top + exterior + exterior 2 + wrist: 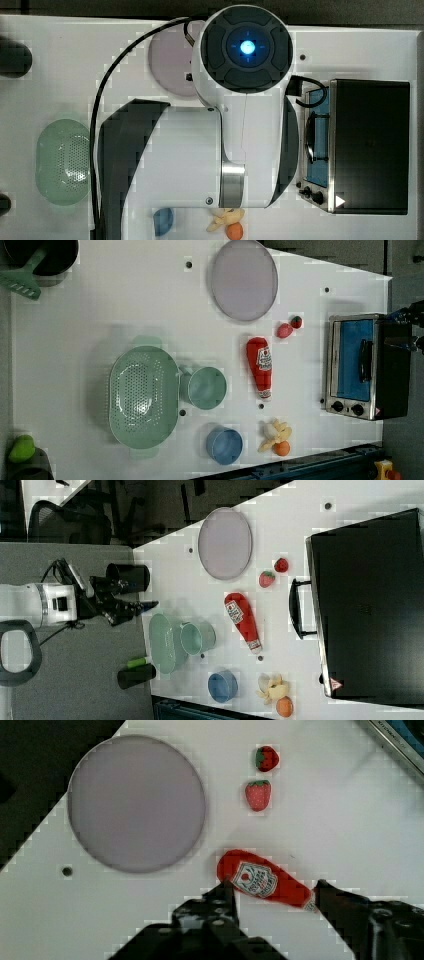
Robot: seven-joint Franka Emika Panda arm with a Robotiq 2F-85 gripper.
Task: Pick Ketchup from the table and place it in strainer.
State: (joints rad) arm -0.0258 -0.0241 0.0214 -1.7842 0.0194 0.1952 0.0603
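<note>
My claw point(274, 892) hangs spread above the ketchup point(265, 882), low centre of the wrist view; I'd descend squarely, straddling its belly.

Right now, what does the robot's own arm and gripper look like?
The arm is glossy white with dark grey curved joint covers and a brushed silver ring. Its round dark cap carries a glowing blue light. A black cable loops alongside it. The gripper is black, with two blocky fingers.
</note>
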